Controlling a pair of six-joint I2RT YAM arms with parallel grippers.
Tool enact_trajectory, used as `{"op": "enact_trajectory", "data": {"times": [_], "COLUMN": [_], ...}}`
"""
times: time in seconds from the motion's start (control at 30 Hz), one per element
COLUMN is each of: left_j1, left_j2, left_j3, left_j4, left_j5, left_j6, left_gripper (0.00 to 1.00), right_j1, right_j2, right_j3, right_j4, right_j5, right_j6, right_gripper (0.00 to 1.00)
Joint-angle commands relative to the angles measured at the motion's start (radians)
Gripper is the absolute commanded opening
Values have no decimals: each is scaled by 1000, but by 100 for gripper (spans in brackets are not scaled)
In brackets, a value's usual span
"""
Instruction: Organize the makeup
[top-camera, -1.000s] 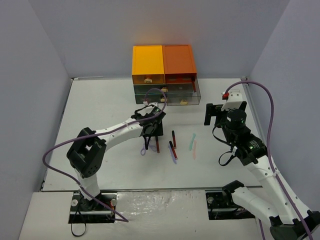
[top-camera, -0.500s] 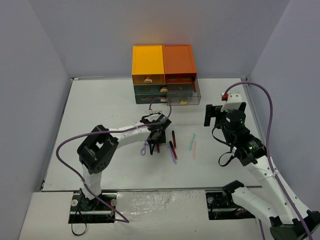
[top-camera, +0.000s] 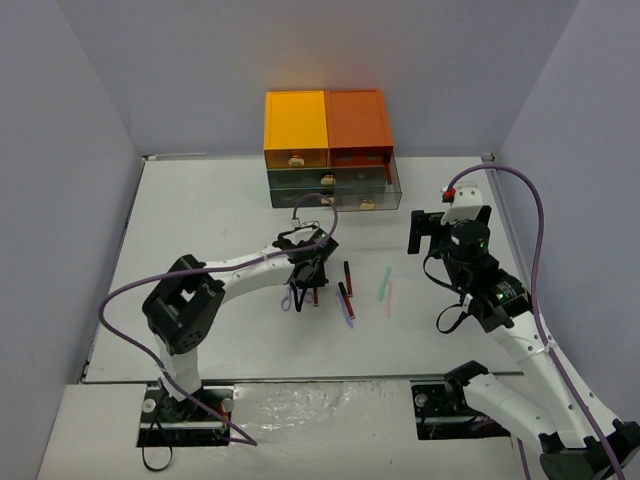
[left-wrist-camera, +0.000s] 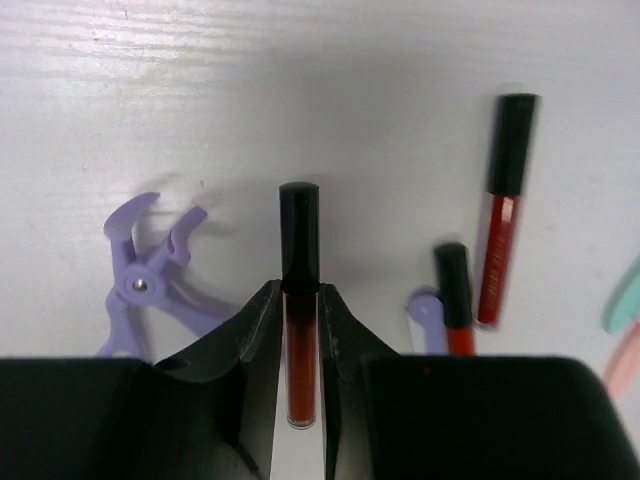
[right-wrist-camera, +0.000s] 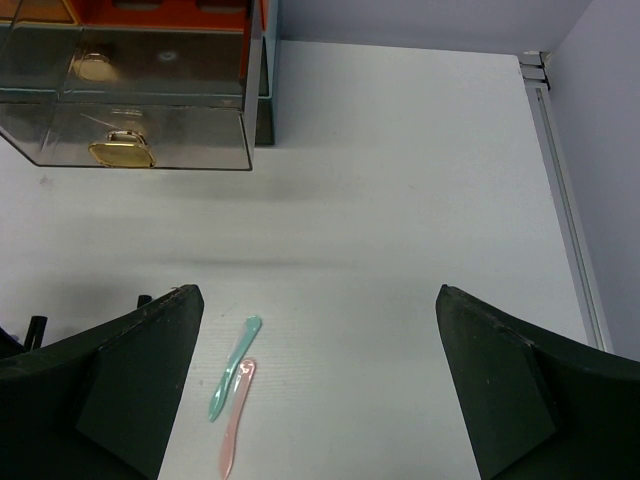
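Note:
My left gripper (top-camera: 308, 272) is low over the table, its jaws shut on a red-black pencil (left-wrist-camera: 300, 340) that lies between them with its black cap pointing away. Two more red-black pencils (left-wrist-camera: 505, 200) (left-wrist-camera: 455, 300) lie to its right, also in the top view (top-camera: 348, 277). A purple scissor-like curler (left-wrist-camera: 150, 285) lies just left of the fingers. A purple stick (top-camera: 347, 312) lies by the pencils. A mint stick (right-wrist-camera: 233, 368) and a pink stick (right-wrist-camera: 236, 415) lie side by side. My right gripper (right-wrist-camera: 320, 390) is open and empty, held above the table to their right.
The orange-and-dark drawer box (top-camera: 325, 130) stands at the back middle. Its lower clear drawer (right-wrist-camera: 130, 110) with a gold knob (right-wrist-camera: 120, 150) is pulled out toward me. Grey walls close in both sides and the back.
My left gripper has moved toward the near side and come down over the red-black pencil, its jaws now around it. The right arm has barely moved.

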Motion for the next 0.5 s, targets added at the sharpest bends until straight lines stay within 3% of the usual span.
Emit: {"op": "enact_trajectory", "data": {"times": [0.0,0.2,0.3,0.47], "left_j1": [-22,-16,11,83], "left_j2": [-253,-355,-261,-58], "left_j3": [57,164,361,675], "left_j4": [53,229,228,173], "left_j5": [1,22,85,185], "left_j6": [25,131,213,226], "left_gripper": [0,0,0,0], "right_j1": [-7,-8,-8,-7], "right_j2": [-21,-30,-31,-31], "right_j3": [23,36,44,53], "right_j4": [67,66,67,67], "right_j5": [17,21,20,-1], "right_j6": [-7,-11,-11,-11], "right_gripper": [100,100,100,100]}}
